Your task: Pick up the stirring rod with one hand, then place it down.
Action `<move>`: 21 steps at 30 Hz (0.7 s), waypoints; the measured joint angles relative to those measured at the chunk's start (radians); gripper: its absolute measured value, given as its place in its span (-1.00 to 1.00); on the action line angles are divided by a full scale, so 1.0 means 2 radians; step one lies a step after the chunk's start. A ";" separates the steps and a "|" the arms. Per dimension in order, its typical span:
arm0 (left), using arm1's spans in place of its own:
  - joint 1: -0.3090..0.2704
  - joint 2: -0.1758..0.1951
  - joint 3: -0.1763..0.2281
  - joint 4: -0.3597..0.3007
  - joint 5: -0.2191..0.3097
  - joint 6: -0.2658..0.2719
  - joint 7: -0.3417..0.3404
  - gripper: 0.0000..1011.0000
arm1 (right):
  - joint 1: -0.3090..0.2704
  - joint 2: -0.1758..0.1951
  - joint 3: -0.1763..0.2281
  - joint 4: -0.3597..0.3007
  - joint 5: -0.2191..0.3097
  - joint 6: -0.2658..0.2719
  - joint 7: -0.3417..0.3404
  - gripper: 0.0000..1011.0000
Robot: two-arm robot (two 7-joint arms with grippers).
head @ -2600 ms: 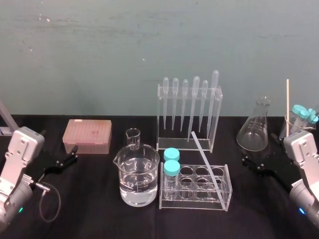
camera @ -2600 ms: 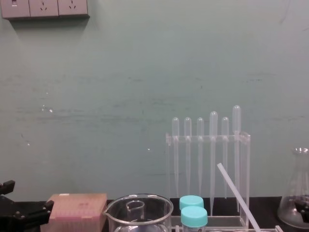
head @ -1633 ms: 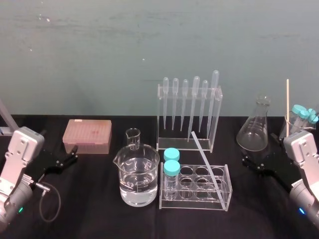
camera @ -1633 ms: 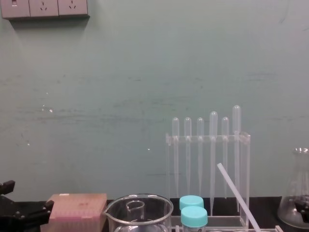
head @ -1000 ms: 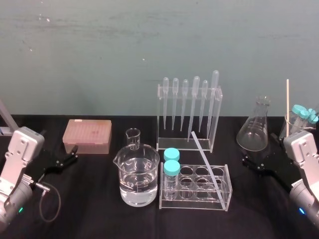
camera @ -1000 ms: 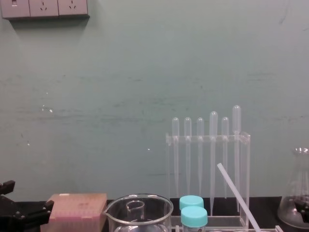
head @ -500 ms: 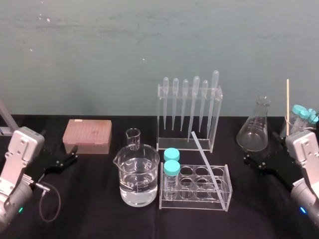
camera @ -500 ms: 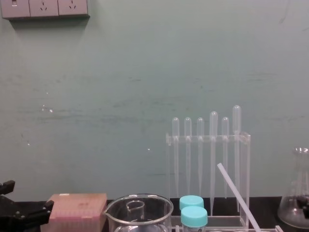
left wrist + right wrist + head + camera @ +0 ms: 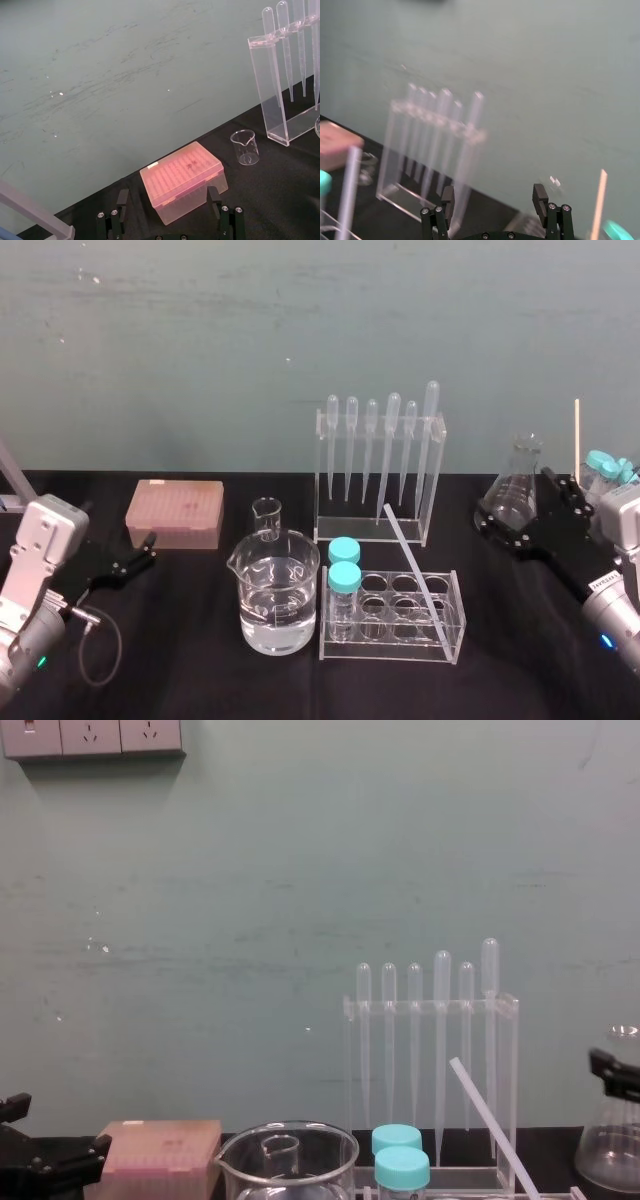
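Rod and grippers ahead of the pick. The stirring rod (image 9: pixel 415 572) leans in the clear test-tube rack (image 9: pixel 400 650), its lower end in the rack's right front corner and its upper end slanting up, back and to the left toward the pipette stand (image 9: pixel 440 470). We see the right gripper (image 9: pixel 515 502) raised just in front of the Erlenmeyer flask (image 9: pixel 524 462), fingers spread with nothing between them. The rod lies to its left and nearer the robot. The left gripper (image 9: pixel 140 552), likewise spread and empty, rests low at the table's left. The beaker (image 9: pixel 278 590) stands between it and the rack. We judge the right arm nearer. A grasp should cross the slanted axis near the free upper end.
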 joint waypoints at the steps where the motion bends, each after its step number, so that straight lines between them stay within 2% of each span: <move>1: 0.000 0.000 0.000 0.000 0.000 0.000 0.000 0.98 | 0.000 0.000 0.000 -0.001 0.000 -0.004 0.004 0.98; 5: 0.000 0.000 0.000 0.000 0.000 0.000 0.000 0.98 | 0.002 -0.002 -0.005 -0.011 -0.013 -0.048 0.027 0.98; 6: 0.000 0.000 0.000 0.000 0.000 0.000 0.000 0.98 | 0.002 -0.002 -0.005 -0.011 -0.013 -0.048 0.027 0.98; 7: 0.000 0.000 0.000 0.000 0.000 0.000 0.000 0.98 | 0.006 -0.003 -0.011 -0.014 -0.030 -0.081 0.040 0.98; 9: 0.000 0.000 0.000 0.000 0.000 0.000 0.000 0.98 | 0.010 -0.005 -0.016 -0.013 -0.032 -0.098 0.058 0.98; 10: 0.000 0.000 0.000 0.000 0.000 0.000 0.000 0.98 | 0.010 -0.005 -0.016 -0.013 -0.032 -0.098 0.058 0.98; 11: 0.000 0.000 0.000 0.000 0.000 0.000 0.000 0.98 | 0.015 -0.006 -0.020 -0.011 -0.026 -0.104 0.073 0.98; 14: 0.000 0.000 0.000 0.000 0.000 0.000 0.000 0.98 | 0.024 -0.008 -0.026 -0.003 -0.001 -0.104 0.109 0.98; 16: 0.000 0.000 0.000 0.000 0.000 0.000 0.000 0.98 | 0.037 -0.013 -0.033 0.011 0.048 -0.082 0.162 0.98; 17: 0.000 0.000 0.000 0.000 0.000 0.000 0.000 0.98 | 0.037 -0.013 -0.033 0.011 0.048 -0.082 0.162 0.98; 18: 0.000 0.000 0.000 0.000 0.000 0.000 0.000 0.98 | 0.044 -0.017 -0.035 0.018 0.072 -0.065 0.185 0.98; 19: 0.000 0.000 0.000 0.000 0.000 0.000 0.000 0.98 | 0.047 -0.020 -0.036 0.023 0.084 -0.055 0.196 0.98; 20: 0.000 0.000 0.000 0.000 0.000 0.000 0.000 0.98 | 0.054 -0.023 -0.037 0.030 0.104 -0.035 0.216 0.98; 21: 0.000 0.000 0.000 0.000 0.000 0.000 0.000 0.98 | 0.056 -0.025 -0.037 0.033 0.112 -0.027 0.222 0.98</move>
